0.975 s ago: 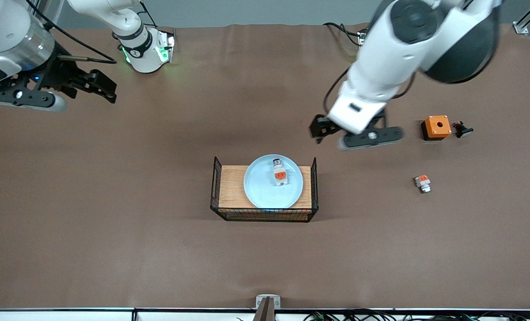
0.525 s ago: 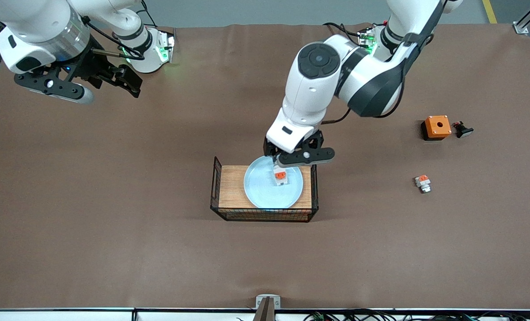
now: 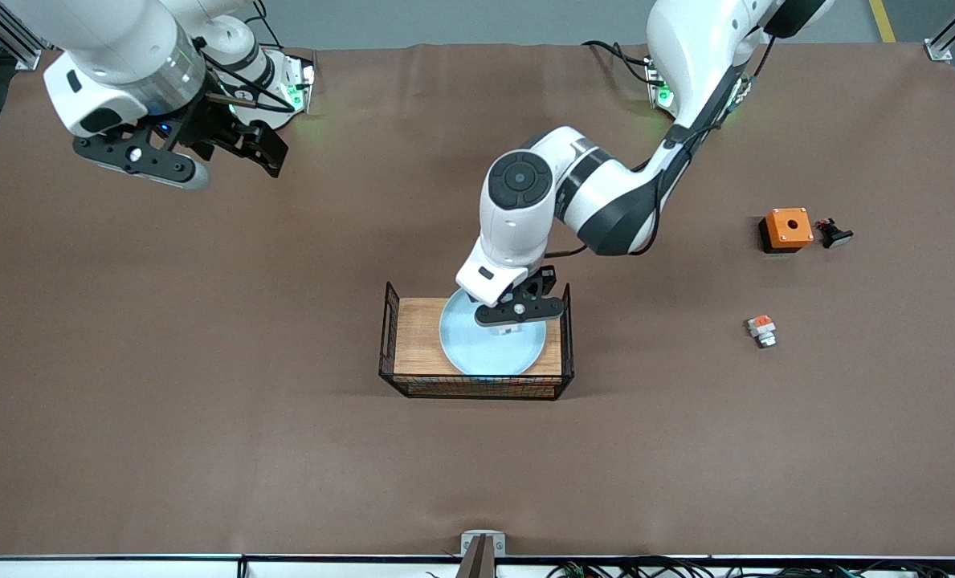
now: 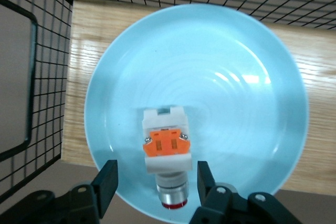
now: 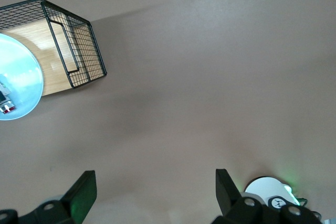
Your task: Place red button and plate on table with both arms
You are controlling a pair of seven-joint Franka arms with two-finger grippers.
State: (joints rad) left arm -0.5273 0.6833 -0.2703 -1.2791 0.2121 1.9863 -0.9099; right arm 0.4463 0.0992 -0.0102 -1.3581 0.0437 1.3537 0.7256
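Note:
The pale blue plate (image 3: pixel 485 351) rests on the wooden board (image 3: pixel 417 337) inside the black wire mesh. On it lies the red button (image 4: pixel 165 153), a white block with an orange patch and a metal neck ending in a red cap. My left gripper (image 3: pixel 516 319) is down over the plate and hides the button in the front view. In the left wrist view the left gripper (image 4: pixel 156 182) is open, one finger on each side of the button's cap end with a gap at both. My right gripper (image 3: pixel 262 154) hangs open and empty over the table (image 3: pixel 204 321) near its own base.
An orange box with a hole (image 3: pixel 786 229) and a small black part (image 3: pixel 834 234) lie toward the left arm's end. A smaller white-orange piece (image 3: pixel 761 329) lies nearer the front camera than the box. The mesh walls (image 3: pixel 386 337) rise at both ends of the board.
The left arm swung in from beside the orange box and came down toward the plate, its fingers narrowing above the button. The right gripper drifted toward the middle of the table.

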